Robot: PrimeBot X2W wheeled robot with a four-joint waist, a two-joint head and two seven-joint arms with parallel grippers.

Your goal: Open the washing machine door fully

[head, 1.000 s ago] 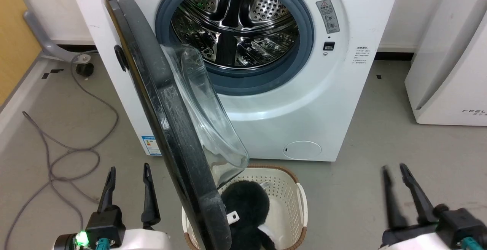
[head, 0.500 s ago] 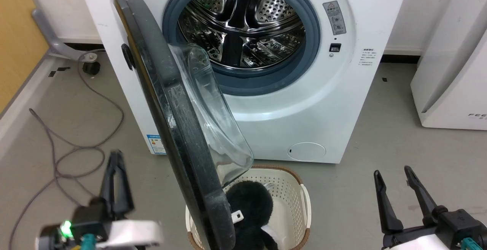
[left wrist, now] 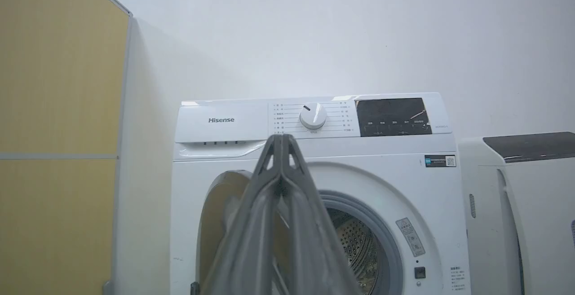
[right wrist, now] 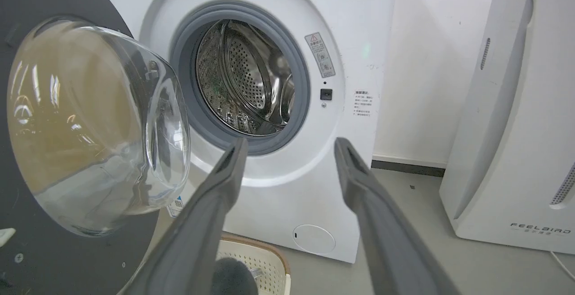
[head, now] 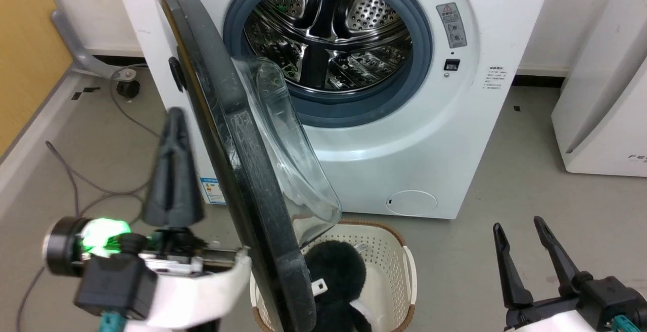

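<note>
The white washing machine point(head: 404, 135) stands ahead with its steel drum point(head: 328, 44) exposed. The washing machine door point(head: 232, 135) swings out toward me, its black rim nearly edge-on and its clear glass bowl point(head: 293, 160) facing the drum. My left gripper point(head: 175, 114) is raised just left of the door's outer face, fingers shut on nothing; whether it touches the rim I cannot tell. In the left wrist view its fingers point(left wrist: 280, 138) meet before the machine point(left wrist: 224, 151). My right gripper point(head: 518, 225) stands open at the lower right, clear of the door point(right wrist: 27, 250).
A cream laundry basket point(head: 389, 246) holding a black fluffy item sits on the floor under the door's lower edge. A grey cable point(head: 65, 170) loops on the floor at left by a yellow panel point(head: 25, 44). A white FEELBIRD appliance point(head: 606, 94) stands at right.
My left gripper's fingers have shut, and it has risen from the bottom edge to beside the door's outer face. The camera shifted a little. Relative to the machine, the door has not moved.
</note>
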